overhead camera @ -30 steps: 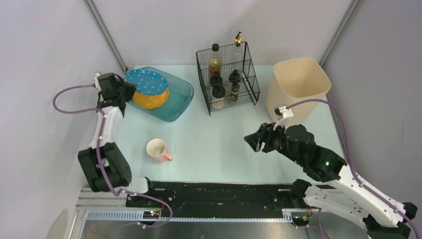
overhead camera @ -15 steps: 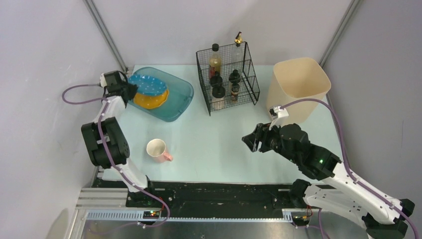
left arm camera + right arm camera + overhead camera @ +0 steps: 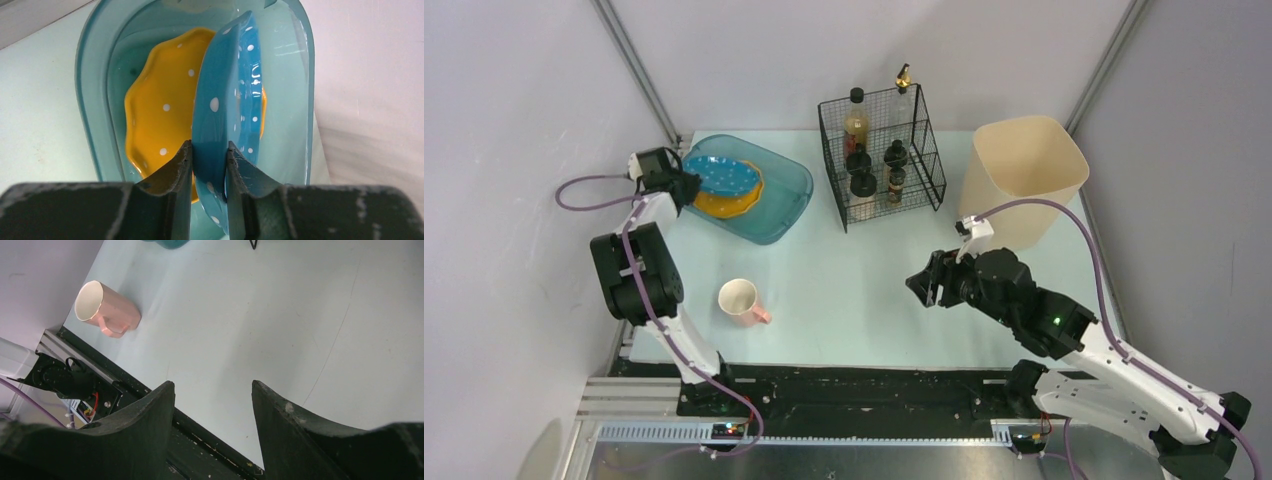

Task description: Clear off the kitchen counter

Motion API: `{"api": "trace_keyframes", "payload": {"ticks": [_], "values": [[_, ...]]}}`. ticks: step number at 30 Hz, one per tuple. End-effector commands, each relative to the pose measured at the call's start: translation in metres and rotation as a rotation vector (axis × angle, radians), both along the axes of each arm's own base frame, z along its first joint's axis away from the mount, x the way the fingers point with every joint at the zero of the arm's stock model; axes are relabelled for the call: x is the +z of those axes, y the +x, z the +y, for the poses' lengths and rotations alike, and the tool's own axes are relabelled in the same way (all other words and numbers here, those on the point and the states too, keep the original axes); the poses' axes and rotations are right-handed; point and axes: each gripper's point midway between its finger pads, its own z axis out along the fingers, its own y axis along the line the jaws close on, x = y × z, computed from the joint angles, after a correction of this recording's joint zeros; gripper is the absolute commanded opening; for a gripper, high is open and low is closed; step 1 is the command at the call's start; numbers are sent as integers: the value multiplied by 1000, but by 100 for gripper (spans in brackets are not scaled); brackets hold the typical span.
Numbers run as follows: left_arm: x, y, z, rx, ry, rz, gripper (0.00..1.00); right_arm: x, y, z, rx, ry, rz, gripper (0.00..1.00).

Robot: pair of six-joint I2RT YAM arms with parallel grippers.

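My left gripper (image 3: 686, 183) (image 3: 210, 150) is shut on the rim of a blue white-dotted plate (image 3: 722, 173) (image 3: 227, 100). It holds the plate inside the teal translucent tub (image 3: 779, 205) (image 3: 97, 100), over a yellow dotted plate (image 3: 724, 205) (image 3: 160, 115) that lies in the tub. A pink mug (image 3: 742, 301) (image 3: 105, 309) stands upright on the pale mint kitchen counter (image 3: 854, 280) (image 3: 250, 315) at the front left. My right gripper (image 3: 927, 285) (image 3: 212, 390) is open and empty, above the counter's middle right.
A black wire basket (image 3: 929, 160) with several bottles stands at the back centre. A tall cream bin (image 3: 1024, 170) stands at the back right. The counter's black front rail (image 3: 864, 380) (image 3: 200, 432) runs along the near edge.
My left gripper has lowered the blue plate deeper into the tub, onto the yellow plate. My right gripper has drifted a little left, still open.
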Motion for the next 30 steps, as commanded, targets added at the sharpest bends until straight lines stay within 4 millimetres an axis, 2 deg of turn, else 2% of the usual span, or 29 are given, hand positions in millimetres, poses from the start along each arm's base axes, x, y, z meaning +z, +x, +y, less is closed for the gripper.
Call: {"api": "trace_keyframes", "payload": {"ticks": [1,2,4,5,6,8,14,17,19,20,21,30], "values": [[47,29,11,9,38,-183,2,6,2,5,12,29,-27,62],[41,30,10,-1,30,-174,5,5,1,4,12,29,-25,62],[35,31,5,-25,19,-162,20,5,0,3,11,33,-25,62],[32,31,3,-35,11,-155,24,6,-1,1,7,34,-25,63],[26,29,2,-39,2,-140,33,5,-1,1,6,35,-23,63],[16,26,-1,-49,-13,-113,44,5,-3,-1,4,40,-19,63],[-7,13,-5,-66,-25,2,54,7,-11,-6,5,78,-8,62],[-11,7,-4,-63,-27,31,60,7,-15,-8,5,100,0,63],[-13,3,-4,-65,-35,50,81,7,-17,-10,3,108,8,63],[-14,2,-5,-70,-37,57,95,6,-19,-11,3,109,12,63],[-14,0,-5,-72,-44,73,98,6,-19,-11,2,111,16,63],[-22,-19,-4,-95,-66,215,100,4,-23,-15,-13,126,43,62]]}}
